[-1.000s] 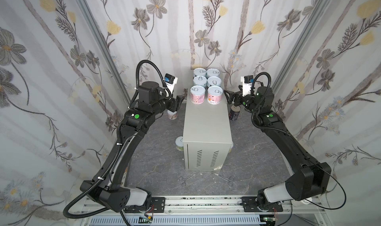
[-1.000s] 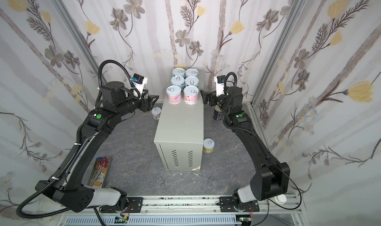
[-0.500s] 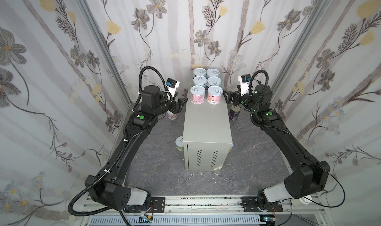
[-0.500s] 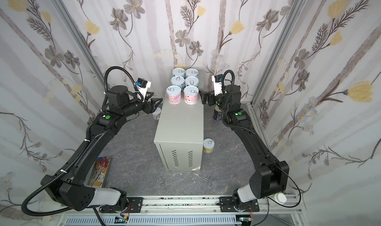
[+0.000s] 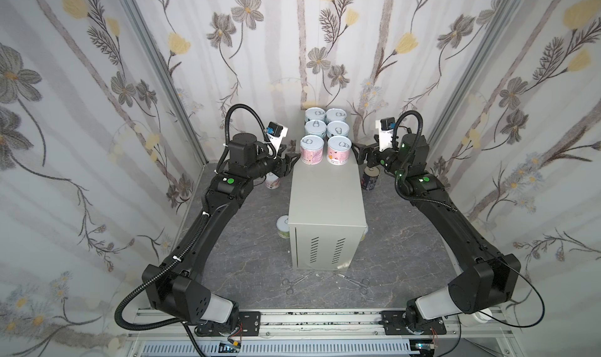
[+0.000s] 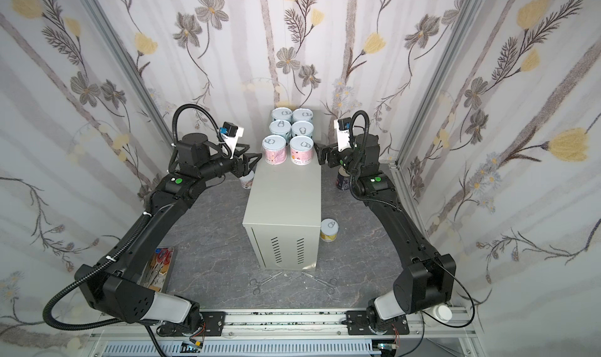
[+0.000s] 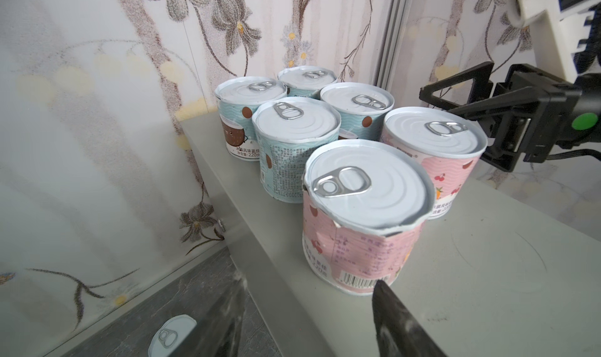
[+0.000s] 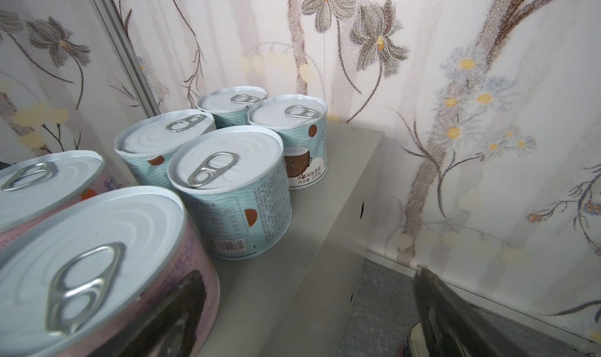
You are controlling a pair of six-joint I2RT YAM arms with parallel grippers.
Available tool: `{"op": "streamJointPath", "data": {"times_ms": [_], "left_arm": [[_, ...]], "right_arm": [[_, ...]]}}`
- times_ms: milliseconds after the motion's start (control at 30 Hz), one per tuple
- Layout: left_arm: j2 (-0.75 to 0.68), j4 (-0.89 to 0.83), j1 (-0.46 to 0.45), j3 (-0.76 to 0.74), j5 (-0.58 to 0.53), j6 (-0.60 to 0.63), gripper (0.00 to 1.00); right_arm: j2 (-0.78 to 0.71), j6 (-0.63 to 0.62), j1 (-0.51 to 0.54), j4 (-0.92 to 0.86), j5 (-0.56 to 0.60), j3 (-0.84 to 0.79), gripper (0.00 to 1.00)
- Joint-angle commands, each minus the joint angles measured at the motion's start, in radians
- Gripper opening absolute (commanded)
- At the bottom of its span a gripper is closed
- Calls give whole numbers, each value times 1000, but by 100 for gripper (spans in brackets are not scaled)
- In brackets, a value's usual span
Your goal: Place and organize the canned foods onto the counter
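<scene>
Six canned foods stand in two rows at the far end of the counter (image 5: 327, 196): teal cans (image 5: 326, 125) behind, two pink cans (image 5: 312, 149) in front. My left gripper (image 5: 291, 160) hangs open and empty over the counter's left edge, just short of the near pink can (image 7: 361, 215). My right gripper (image 5: 357, 153) is open wide at the right edge, one finger (image 8: 182, 309) against the other pink can (image 8: 97, 261). On the floor stand a pink can (image 5: 272, 183), a green can (image 5: 283, 227), a dark-blue can (image 5: 370, 180) and a yellow can (image 6: 329, 230).
Two pairs of scissors (image 5: 294, 282) lie on the dark floor in front of the counter's vent slits. A tray of tools (image 6: 159, 270) sits at the left and a white bottle (image 6: 440, 313) by the front rail. Floral walls close in on three sides.
My left gripper has moved right, from beside the floor can to the counter's left edge, and its jaws have narrowed a little. The right gripper has barely shifted.
</scene>
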Motion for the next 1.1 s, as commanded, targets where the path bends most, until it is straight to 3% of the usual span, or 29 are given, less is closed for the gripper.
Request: {"op": "streamJointPath", "data": {"times_ms": [0, 1067], "left_arm": [[13, 43, 0, 14, 28, -9, 61], [100, 54, -22, 81, 51, -42, 60]], "right_arm": [[5, -11, 1, 9, 7, 4, 100], [37, -29, 1, 3, 6, 41, 100]]}}
